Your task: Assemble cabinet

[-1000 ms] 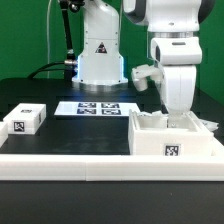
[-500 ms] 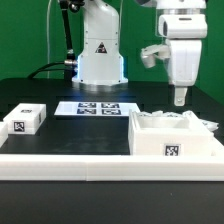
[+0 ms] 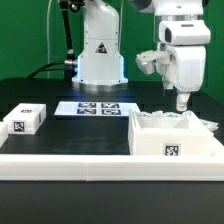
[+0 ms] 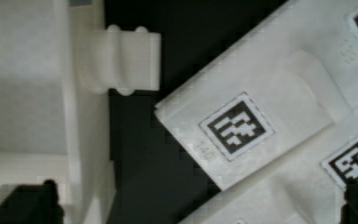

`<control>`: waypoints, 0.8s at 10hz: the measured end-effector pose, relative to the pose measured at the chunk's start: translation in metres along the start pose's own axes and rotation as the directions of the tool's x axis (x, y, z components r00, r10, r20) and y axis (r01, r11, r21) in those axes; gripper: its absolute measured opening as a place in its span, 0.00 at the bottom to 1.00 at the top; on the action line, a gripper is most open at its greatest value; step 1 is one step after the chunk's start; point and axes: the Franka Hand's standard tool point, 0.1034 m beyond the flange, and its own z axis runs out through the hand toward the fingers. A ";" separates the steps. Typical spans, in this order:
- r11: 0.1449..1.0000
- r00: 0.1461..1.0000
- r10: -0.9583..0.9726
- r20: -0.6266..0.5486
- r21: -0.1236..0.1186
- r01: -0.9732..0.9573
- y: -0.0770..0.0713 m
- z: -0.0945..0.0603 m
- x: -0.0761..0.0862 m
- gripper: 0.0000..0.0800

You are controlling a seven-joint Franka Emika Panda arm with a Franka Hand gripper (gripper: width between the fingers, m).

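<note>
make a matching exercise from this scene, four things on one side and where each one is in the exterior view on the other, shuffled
Things
1. cabinet body
2. small tagged panel piece
3. marker board
4. end effector

Places or states
A. near the exterior view's left edge, lying alone
B. lying flat in the centre, further back
C. hanging over the cabinet body, open and holding nothing
D. front, on the exterior view's right

Pairs: 1-D, 2-A, 3-B, 4-C

White cabinet (image 3: 150,140), black-and-white tag (image 3: 171,153), black table (image 3: 40,90)
</note>
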 end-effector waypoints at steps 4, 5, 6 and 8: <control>1.000 1.000 -0.018 0.013 -0.011 0.018 -0.011 -0.002 0.014 1.00; 1.000 1.000 -0.016 0.013 -0.010 0.016 -0.011 -0.001 0.014 1.00; 1.000 1.000 -0.019 0.012 -0.009 0.019 -0.011 0.000 0.014 1.00; 0.995 0.995 -0.101 0.005 -0.005 0.101 -0.017 0.007 0.024 1.00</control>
